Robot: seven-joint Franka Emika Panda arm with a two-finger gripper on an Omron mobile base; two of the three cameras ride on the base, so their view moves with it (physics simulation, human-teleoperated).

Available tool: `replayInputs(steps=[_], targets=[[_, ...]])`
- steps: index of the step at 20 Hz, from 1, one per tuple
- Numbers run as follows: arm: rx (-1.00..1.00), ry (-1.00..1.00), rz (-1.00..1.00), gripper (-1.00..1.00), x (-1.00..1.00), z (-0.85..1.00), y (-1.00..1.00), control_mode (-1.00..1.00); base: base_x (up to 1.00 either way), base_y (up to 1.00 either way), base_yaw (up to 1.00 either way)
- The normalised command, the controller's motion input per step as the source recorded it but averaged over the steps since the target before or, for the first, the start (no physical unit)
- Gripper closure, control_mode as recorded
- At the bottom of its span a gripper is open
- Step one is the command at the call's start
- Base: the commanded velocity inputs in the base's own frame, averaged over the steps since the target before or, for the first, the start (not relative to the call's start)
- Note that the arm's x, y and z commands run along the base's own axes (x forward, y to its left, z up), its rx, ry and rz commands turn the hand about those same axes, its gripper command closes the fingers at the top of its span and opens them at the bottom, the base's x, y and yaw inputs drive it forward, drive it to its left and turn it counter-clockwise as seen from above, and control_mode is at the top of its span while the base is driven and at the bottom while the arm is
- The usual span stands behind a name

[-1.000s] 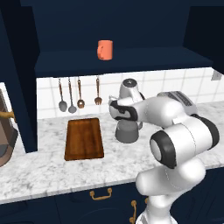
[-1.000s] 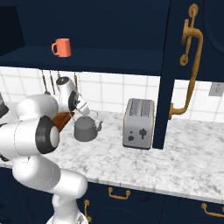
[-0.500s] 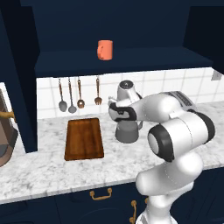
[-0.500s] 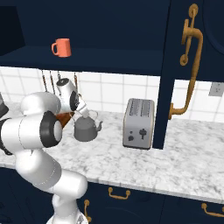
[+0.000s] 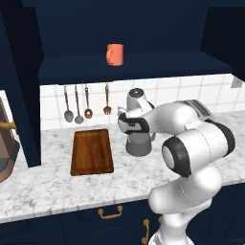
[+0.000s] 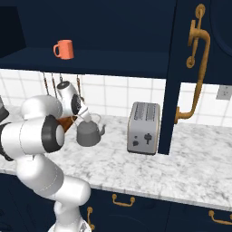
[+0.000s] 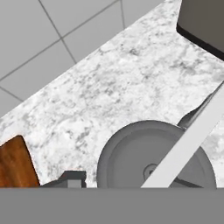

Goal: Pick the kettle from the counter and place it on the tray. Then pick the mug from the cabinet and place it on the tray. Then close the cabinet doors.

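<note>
Left base view: kettle (image 5: 139,143) on the counter (image 5: 57,186), just right of the tray (image 5: 92,151); mug (image 5: 115,54) on the open cabinet (image 5: 119,67) shelf; utensils (image 5: 79,103) hung on the tiled wall. Right base view: toaster (image 6: 144,128) right of the kettle, door (image 6: 192,68) with gold handle. Hand view: kettle lid from above (handle a pale bar), tray corner. No legible writing. Gripper (image 5: 138,128) directly over the kettle; jaw opening and hold not discernible.
</note>
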Motion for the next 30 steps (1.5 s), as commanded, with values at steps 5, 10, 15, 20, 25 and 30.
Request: replayInputs(steps=[5,10,15,20,25,30], targets=[[0.06,-0.02,-0.02,1.00,-0.39,0.04,-0.03,-1.00,0.00,0.00,0.00],[0.20,-0.04,0.00,1.00,-0.55,0.33,0.18,-1.00,0.00,0.00,0.00],[0.18,-0.12,-0.01,1.00,-0.37,0.31,0.46,-1.00,0.00,0.00,0.00],[0.00,-0.19,-0.01,1.00,-0.16,0.13,0.75,-1.00,0.00,0.00,0.00],[-0.06,-0.09,0.00,1.00,0.08,0.11,0.67,-1.00,0.00,0.00,0.00],[-0.09,0.00,0.00,1.00,0.22,0.06,0.79,-1.00,0.00,0.00,0.00]])
